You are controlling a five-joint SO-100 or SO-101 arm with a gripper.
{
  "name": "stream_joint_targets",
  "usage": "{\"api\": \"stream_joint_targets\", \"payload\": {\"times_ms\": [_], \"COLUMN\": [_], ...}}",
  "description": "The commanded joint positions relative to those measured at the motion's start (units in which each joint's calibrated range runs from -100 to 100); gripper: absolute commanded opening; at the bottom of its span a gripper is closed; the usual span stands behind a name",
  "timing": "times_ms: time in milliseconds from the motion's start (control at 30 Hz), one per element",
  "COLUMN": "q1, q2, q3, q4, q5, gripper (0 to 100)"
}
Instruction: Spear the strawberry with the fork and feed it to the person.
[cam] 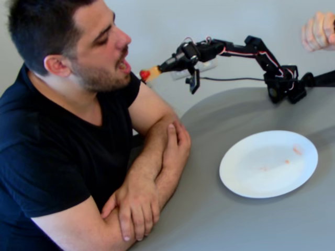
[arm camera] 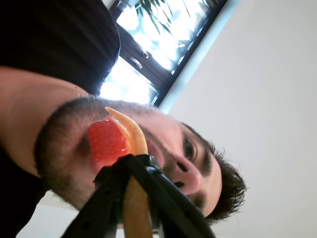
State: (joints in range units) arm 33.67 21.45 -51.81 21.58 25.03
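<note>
Resting on table, white plate (cam: 251, 183) holding only orange-pink smears (cam: 297, 150)

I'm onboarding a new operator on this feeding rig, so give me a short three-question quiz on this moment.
1. True or false: the small bright-red strawberry piece sits on the yellow-orange plastic fork.
2. The round white plate holds: A) a whole strawberry B) only faint orange-pink smears C) a fork.
3. Fill in: the dark-haired man in the black T-shirt has his mouth ____.

Key: 1 true. 2 B. 3 open, with the strawberry just short of it in the fixed view.
</note>
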Motion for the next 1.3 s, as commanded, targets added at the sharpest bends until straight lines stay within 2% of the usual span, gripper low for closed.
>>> {"api": "stream_joint_targets", "payload": {"times_ms": [0, 200, 300, 1000, 1133, 1167, 1267], "q1": [0.44, 1.85, 1.70, 1.70, 1.18, -0.76, -5.31], "q2": [-0.74, -0.15, -0.06, -0.23, -1.08, -2.86, -7.35], "q3": [-2.83, -2.83, -2.74, -1.84, -3.10, -5.72, -7.43], "q4": [-2.43, -4.96, -5.22, -4.17, 4.36, 14.45, 31.16], "q5": [0.20, 0.30, 2.14, 0.14, -3.53, -6.04, -11.44], "gripper": [1, 1, 1, 1, 1, 1, 1]}}
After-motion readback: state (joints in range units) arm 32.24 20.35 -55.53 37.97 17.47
